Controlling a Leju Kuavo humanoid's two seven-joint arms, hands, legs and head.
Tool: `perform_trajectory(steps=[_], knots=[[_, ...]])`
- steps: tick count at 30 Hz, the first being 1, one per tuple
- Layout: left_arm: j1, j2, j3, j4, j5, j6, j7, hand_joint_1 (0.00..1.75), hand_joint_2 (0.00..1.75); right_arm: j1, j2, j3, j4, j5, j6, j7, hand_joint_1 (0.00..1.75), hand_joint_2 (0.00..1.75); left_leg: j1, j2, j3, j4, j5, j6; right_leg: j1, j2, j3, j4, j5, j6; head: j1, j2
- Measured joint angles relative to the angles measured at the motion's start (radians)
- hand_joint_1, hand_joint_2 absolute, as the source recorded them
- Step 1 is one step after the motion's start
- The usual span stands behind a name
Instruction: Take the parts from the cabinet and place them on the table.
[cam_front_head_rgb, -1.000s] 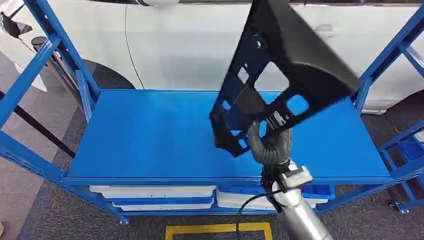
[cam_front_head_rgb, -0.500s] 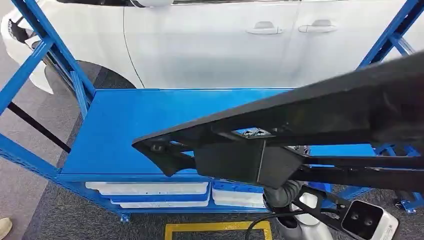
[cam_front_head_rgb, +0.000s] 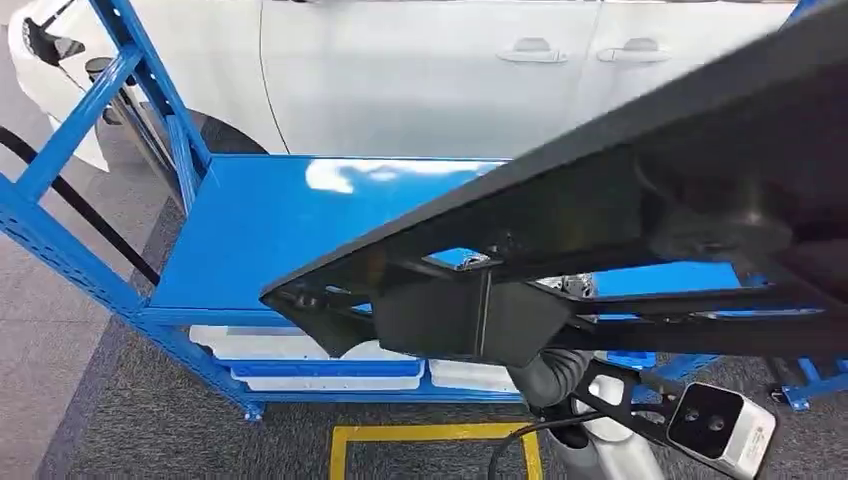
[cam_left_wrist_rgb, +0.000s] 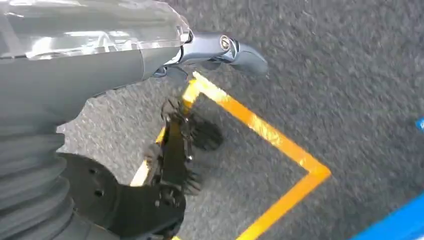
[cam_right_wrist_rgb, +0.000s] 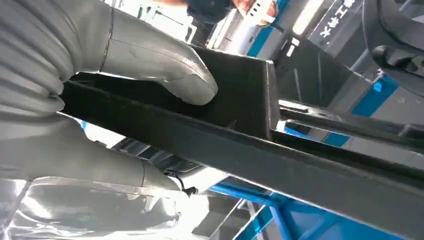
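A large black frame-like part (cam_front_head_rgb: 620, 190) with cut-outs lies nearly flat, lifted close in front of the head camera, in front of and above the blue cabinet shelf (cam_front_head_rgb: 270, 230). My right hand (cam_front_head_rgb: 552, 378) grips it from underneath at its near edge. In the right wrist view the grey thumb (cam_right_wrist_rgb: 165, 70) presses on a flat wall of the black part (cam_right_wrist_rgb: 240, 100), with the other fingers beneath the bar. My left hand (cam_left_wrist_rgb: 220, 47) hangs over the floor, thumb stretched out, holding nothing.
The cabinet's blue uprights (cam_front_head_rgb: 140, 80) stand at the left, with white trays (cam_front_head_rgb: 290, 345) on the lower shelf. A white car (cam_front_head_rgb: 420, 70) is parked right behind the cabinet. Yellow tape (cam_front_head_rgb: 430, 435) marks the grey carpet near my feet.
The black part swung from upright above the shelf to nearly flat, off the shelf and close to the camera, still in my right hand. The head view has shifted slightly.
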Motion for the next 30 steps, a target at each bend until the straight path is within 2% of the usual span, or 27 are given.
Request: perform_trajectory(steps=[1,2,3,4,5,6,9,10,11,12,13,14,15,16,17,18,19,20,21,23,24,25,26,27,28,29,30], knots=[[0.000,0.000,0.000,0.000,0.000,0.000,0.000,0.00,1.75,0.000,0.000,0.000,0.002,0.000,0.000,0.000,1.75,1.75,0.000,0.000,-0.013,0.002,0.009,-0.002,0.000,0.000,0.020,-0.005,0.016,0.000,0.000,0.000],[0.000,0.000,0.000,0.000,0.000,0.000,0.000,0.00,1.75,0.000,0.000,0.000,0.002,0.000,0.000,0.000,1.75,1.75,0.000,0.000,-0.023,0.004,0.014,-0.003,0.000,0.000,0.056,-0.042,0.041,0.000,0.000,0.000],[0.000,0.000,0.000,0.000,0.000,0.000,0.000,0.00,1.75,-0.001,0.000,0.000,0.002,0.000,0.000,0.000,1.75,1.75,0.000,0.000,-0.033,0.006,0.021,-0.006,0.000,0.000,0.120,-0.127,0.076,-0.003,0.000,0.000],[0.000,-0.001,0.001,0.000,0.000,0.000,0.000,0.00,1.75,-0.003,0.000,0.000,0.002,0.000,0.000,0.000,1.75,1.75,0.000,-0.002,-0.040,0.010,0.028,-0.011,0.000,0.000,0.200,-0.238,0.096,-0.008,0.000,0.000],[0.000,-0.001,0.001,0.000,0.000,0.000,0.000,0.00,1.75,-0.007,0.000,0.000,0.001,0.000,0.000,0.000,1.75,1.75,-0.002,-0.002,-0.046,0.012,0.032,-0.016,0.003,0.001,0.249,-0.315,0.069,-0.014,0.000,0.000],[-0.001,-0.001,0.001,0.000,0.000,0.000,0.000,0.00,1.75,-0.007,0.000,0.000,0.002,0.000,0.000,0.000,1.75,1.75,-0.003,-0.003,-0.048,0.012,0.040,-0.023,0.009,0.002,0.252,-0.325,0.075,-0.022,-0.001,0.000],[0.000,-0.001,0.001,0.000,0.000,0.000,0.000,0.00,1.75,-0.010,0.000,0.000,0.002,0.000,0.000,0.000,1.75,1.75,0.000,-0.003,-0.049,0.002,0.060,-0.041,0.015,0.002,0.240,-0.328,0.088,-0.040,0.000,0.000],[0.001,0.000,0.001,0.000,0.000,0.000,0.000,0.00,1.75,-0.010,0.001,0.000,0.002,0.000,0.000,0.000,1.75,1.75,0.000,-0.004,-0.053,0.006,0.058,-0.047,0.002,-0.003,0.236,-0.344,0.104,-0.053,0.000,0.000],[0.002,0.002,0.001,0.000,0.000,0.000,0.000,0.00,1.75,-0.012,0.002,0.001,0.002,0.000,0.000,0.000,1.75,1.75,0.002,-0.004,-0.062,0.029,0.018,-0.051,0.006,-0.005,0.230,-0.346,0.115,-0.061,0.000,0.000],[0.002,0.001,0.001,0.000,0.000,0.000,0.000,0.00,1.75,-0.012,0.003,0.002,0.002,0.000,0.000,0.000,1.75,1.75,0.003,-0.004,-0.081,0.083,-0.041,-0.055,0.006,-0.006,0.218,-0.345,0.123,-0.069,0.000,0.000],[0.002,0.001,0.001,0.000,0.000,0.000,0.000,0.00,1.75,-0.012,0.004,0.002,0.003,0.000,0.000,0.000,1.75,1.75,0.003,-0.004,-0.105,0.163,-0.101,-0.060,0.008,-0.006,0.205,-0.345,0.133,-0.071,0.000,0.000],[0.002,0.001,0.001,0.000,-0.002,0.000,0.000,0.00,1.75,-0.012,0.003,0.002,0.004,0.000,0.000,0.000,1.75,1.75,0.003,-0.004,-0.127,0.245,-0.146,-0.064,0.011,-0.006,0.191,-0.344,0.144,-0.072,0.000,0.000],[0.002,0.001,0.001,0.000,0.000,0.000,0.000,0.00,1.75,-0.012,0.004,0.002,0.005,0.000,0.000,0.000,1.75,1.75,0.003,-0.004,-0.138,0.307,-0.164,-0.066,0.013,-0.007,0.177,-0.341,0.154,-0.072,0.000,0.000],[0.002,0.001,0.001,0.000,0.000,0.000,0.000,0.00,1.75,-0.011,0.003,0.002,0.007,0.000,-0.001,0.002,1.75,1.75,0.003,-0.004,-0.130,0.325,-0.151,-0.066,0.014,-0.007,0.163,-0.338,0.162,-0.071,0.000,0.000],[0.002,0.001,0.001,0.000,0.000,-0.002,0.000,0.00,1.75,-0.011,0.003,0.003,0.008,0.003,-0.002,0.004,1.75,1.75,0.003,-0.004,-0.100,0.299,-0.119,-0.064,0.015,-0.006,0.149,-0.335,0.170,-0.069,0.000,0.000],[0.001,0.001,0.001,0.000,0.000,-0.003,0.000,0.00,1.75,-0.011,0.003,0.003,0.009,0.006,-0.005,0.007,1.75,1.75,0.003,-0.004,-0.054,0.239,-0.085,-0.061,0.016,-0.006,0.136,-0.331,0.178,-0.067,0.000,0.000],[0.000,0.002,0.001,0.000,0.000,-0.005,0.000,0.00,1.75,-0.011,0.002,0.005,0.010,0.012,-0.009,0.013,1.75,1.75,0.003,-0.004,0.015,0.144,-0.061,-0.055,0.016,-0.006,0.125,-0.327,0.185,-0.065,0.000,0.000],[-0.003,0.002,0.001,0.000,0.000,-0.006,0.001,0.00,1.75,-0.012,0.000,0.006,0.011,0.018,-0.016,0.019,1.75,1.75,0.002,-0.004,0.084,0.051,-0.068,-0.048,0.017,-0.006,0.118,-0.322,0.192,-0.061,0.000,0.000],[-0.006,0.003,0.001,0.000,0.000,-0.007,0.003,0.00,1.75,-0.014,-0.001,0.006,0.012,0.020,-0.020,0.027,1.75,1.75,-0.005,-0.004,0.121,-0.018,-0.091,-0.042,0.021,-0.006,0.110,-0.318,0.197,-0.054,0.000,0.000],[-0.006,0.003,0.001,0.000,0.000,-0.012,0.007,0.00,1.75,-0.026,-0.005,0.013,0.028,0.023,-0.031,0.060,1.75,1.75,-0.009,-0.005,0.106,-0.015,-0.081,-0.033,0.017,-0.007,0.110,-0.321,0.213,-0.042,0.000,0.000],[-0.006,0.004,0.000,0.000,0.000,-0.015,0.010,0.00,1.75,-0.036,-0.006,0.020,0.042,0.024,-0.039,0.073,1.75,1.75,-0.011,-0.005,0.100,-0.012,-0.075,-0.025,0.015,-0.007,0.109,-0.324,0.223,-0.037,0.000,0.000],[-0.006,0.002,-0.001,0.001,0.000,-0.019,0.010,0.00,1.75,-0.048,-0.007,0.027,0.063,0.027,-0.050,0.082,1.75,1.75,-0.003,-0.001,0.092,-0.025,-0.058,-0.017,0.022,-0.004,0.103,-0.326,0.232,-0.029,0.000,0.000],[-0.011,0.000,-0.002,0.002,0.000,-0.022,0.009,0.00,1.75,-0.059,-0.008,0.035,0.088,0.030,-0.060,0.084,1.75,1.75,-0.001,0.004,0.086,-0.025,-0.042,-0.010,0.016,-0.001,0.090,-0.312,0.198,-0.024,0.000,0.000],[-0.012,0.000,-0.003,0.002,0.000,-0.023,0.008,0.00,1.75,-0.072,-0.008,0.044,0.112,0.036,-0.069,0.084,1.75,1.75,0.000,0.006,0.068,-0.026,-0.031,-0.001,0.014,-0.001,0.073,-0.268,0.140,-0.021,0.000,0.000],[-0.012,0.000,-0.003,0.002,0.000,-0.022,0.005,0.00,1.75,-0.082,-0.010,0.056,0.138,0.031,-0.064,0.079,1.75,1.75,-0.001,0.007,0.051,-0.025,-0.017,0.000,0.009,-0.001,0.052,-0.196,0.077,-0.016,0.000,0.000],[-0.011,0.000,-0.002,0.002,0.000,-0.019,0.005,0.00,1.75,-0.086,-0.010,0.070,0.166,0.023,-0.047,0.069,1.75,1.75,-0.002,0.007,0.037,-0.024,-0.006,0.000,0.007,-0.001,0.034,-0.121,0.031,-0.012,0.000,0.000],[-0.008,0.000,0.001,0.002,0.000,-0.013,0.004,0.00,1.75,-0.088,-0.011,0.083,0.192,0.022,-0.040,0.058,1.75,1.75,-0.002,0.007,0.021,-0.022,0.004,-0.001,0.006,-0.001,0.021,-0.055,0.007,-0.008,0.000,0.000]])
